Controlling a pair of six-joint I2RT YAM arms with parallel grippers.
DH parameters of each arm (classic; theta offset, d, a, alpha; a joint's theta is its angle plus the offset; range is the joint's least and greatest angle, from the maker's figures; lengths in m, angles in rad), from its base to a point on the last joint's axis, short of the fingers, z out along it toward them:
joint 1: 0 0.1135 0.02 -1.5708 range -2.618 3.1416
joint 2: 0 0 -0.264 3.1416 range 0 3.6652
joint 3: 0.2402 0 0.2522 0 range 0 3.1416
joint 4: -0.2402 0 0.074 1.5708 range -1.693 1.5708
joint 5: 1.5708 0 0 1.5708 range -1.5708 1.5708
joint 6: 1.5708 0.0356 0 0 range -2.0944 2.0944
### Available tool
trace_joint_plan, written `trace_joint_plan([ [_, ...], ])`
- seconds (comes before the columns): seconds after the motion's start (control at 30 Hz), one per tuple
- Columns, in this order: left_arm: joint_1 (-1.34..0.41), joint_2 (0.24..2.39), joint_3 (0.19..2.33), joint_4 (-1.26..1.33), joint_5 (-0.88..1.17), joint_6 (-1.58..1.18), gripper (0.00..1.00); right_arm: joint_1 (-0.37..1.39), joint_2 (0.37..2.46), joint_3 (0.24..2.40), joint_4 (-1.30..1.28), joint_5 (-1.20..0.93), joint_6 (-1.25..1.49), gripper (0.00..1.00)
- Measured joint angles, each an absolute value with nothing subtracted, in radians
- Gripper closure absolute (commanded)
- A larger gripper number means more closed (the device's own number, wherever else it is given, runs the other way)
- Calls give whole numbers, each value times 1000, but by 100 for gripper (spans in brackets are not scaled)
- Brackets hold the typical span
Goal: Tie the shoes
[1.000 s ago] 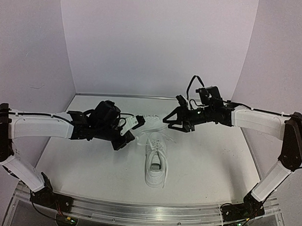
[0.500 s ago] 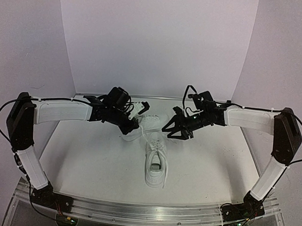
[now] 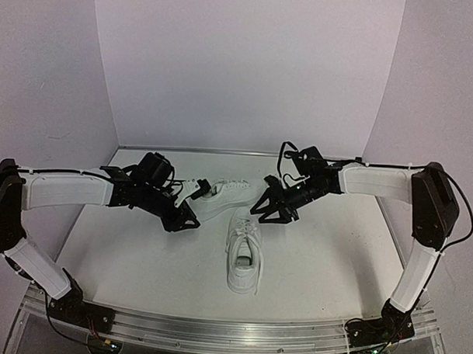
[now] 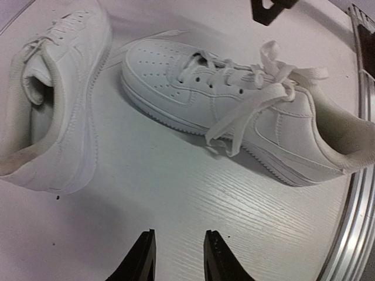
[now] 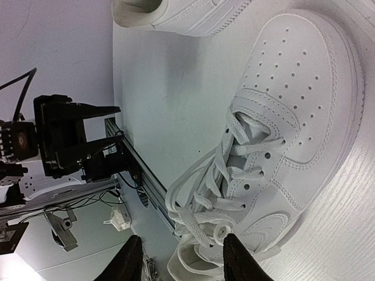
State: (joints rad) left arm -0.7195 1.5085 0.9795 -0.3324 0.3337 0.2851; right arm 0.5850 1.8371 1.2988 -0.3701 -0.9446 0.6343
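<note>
Slightly parted left gripper [image 4: 179, 239], right gripper [image 5: 183, 241] wider, empty

A white table [image 3: 140, 255] with a faint wood grain is edged along its near side by a metal rail [image 3: 231, 332]. Two white shoes are carried directly on it. The near shoe [image 3: 244, 255] is set on its sole at the middle, heel toward the rail, and its laces [image 4: 252, 96] are draped loose across its top. The far shoe [image 3: 224, 194] is laid crosswise just beyond the near shoe's toe, a narrow strip of table left between them.
</note>
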Motion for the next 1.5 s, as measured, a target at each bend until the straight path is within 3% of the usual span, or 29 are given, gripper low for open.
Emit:
trace_joint_plan([
  [0.33,-759,1658,1093,-373,483,438,89,585,1861,1318,-440,-950,593,59],
  [0.7,-864,1724,1244,-466,496,601,96,585,1861,1319,-475,-948,575,59],
  [1.0,-880,1787,1270,-499,484,655,95,585,1861,1319,-492,-944,572,59],
  [1.5,-880,1862,1344,-494,427,682,85,585,1855,1319,-505,-931,570,59],
])
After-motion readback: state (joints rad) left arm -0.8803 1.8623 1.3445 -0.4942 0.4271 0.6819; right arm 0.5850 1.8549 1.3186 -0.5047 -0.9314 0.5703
